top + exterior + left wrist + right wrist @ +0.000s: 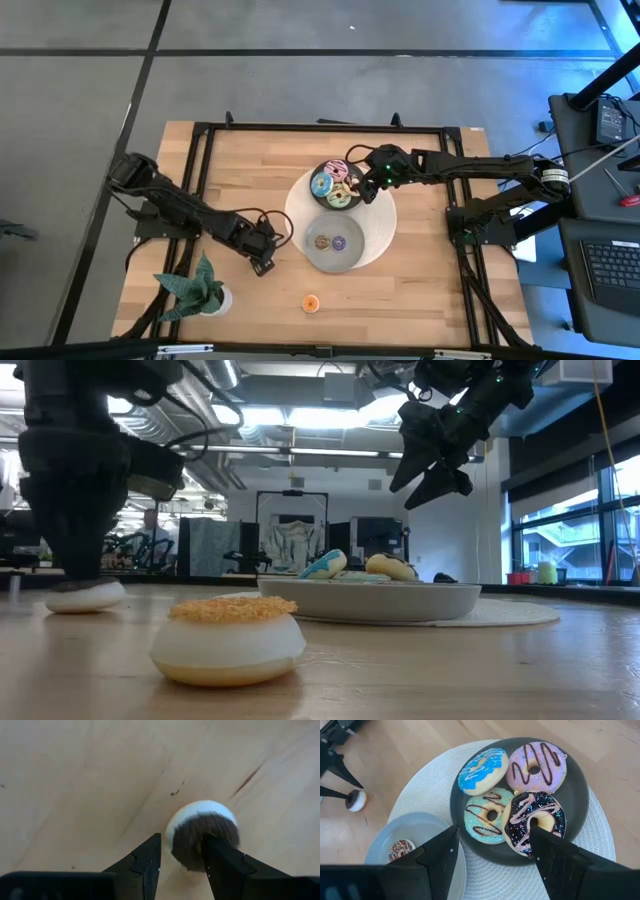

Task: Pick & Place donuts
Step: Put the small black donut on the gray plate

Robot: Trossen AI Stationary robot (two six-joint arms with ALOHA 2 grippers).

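Wooden table [420, 270] from above: left gripper [263, 266] beside light dish [335, 243]. Low view: orange mini [228, 638] apart. Left wrist: jaws apart straddling brown mini's left side; may squirt sideways. Right wrist: right gripper [495, 852] spread over dark dish [575, 795]; could bump chocolate donut [535, 822].

Both arms are matte black, jointed segments with looped black cables. The right claw [366, 187] carries small green lights behind its wedge-shaped fingers; the left claw [263, 265] has the same angular, stepped black fingers [145, 865].
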